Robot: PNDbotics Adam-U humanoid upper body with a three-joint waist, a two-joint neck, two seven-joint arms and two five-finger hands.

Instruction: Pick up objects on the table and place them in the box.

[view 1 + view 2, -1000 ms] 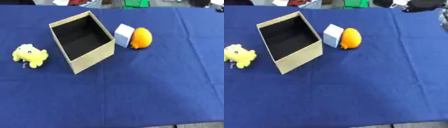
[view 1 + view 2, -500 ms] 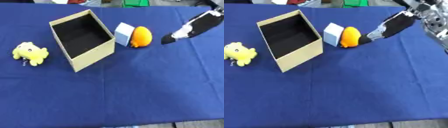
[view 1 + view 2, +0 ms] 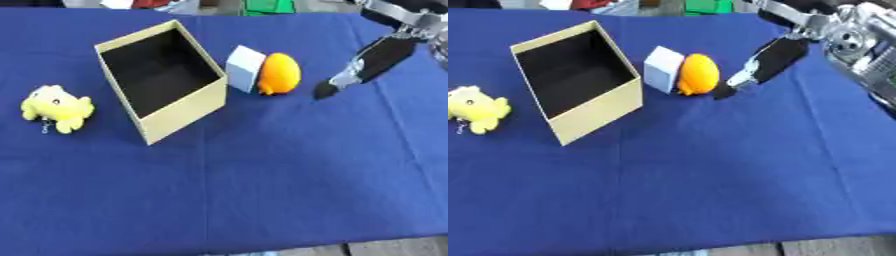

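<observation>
Blue cloth covers the whole table [image 3: 262, 190], and along the top edge of the frame only a strip of blurred green and red clutter shows behind it.

At upper centre lies the orange object [image 3: 278, 74], rounded and egg-like, touching a small white block [image 3: 244, 68] on its left side. Just left of that pair stands the open cardboard box [image 3: 162, 82], tan outside and dark inside, with nothing in it. Well apart, at the left edge, sits a yellow plush toy [image 3: 55, 107]. All three objects are still on the cloth, so the task has barely begun.

A second ago the right arm just showed at the upper right edge of the right eye's view; half a second ago the right hand [image 3: 367, 65] had entered from the upper right, and now it reaches further down and left, its dark tip still well above the table, short of the orange object. Its fingers look straight and spread apart, pointing down-left, pinching nothing. The left hand is out of sight.

This reads as the approach to a first pick, probably the orange object. Since the white block rests against it, a sideways nudge could push both toward the box wall.
</observation>
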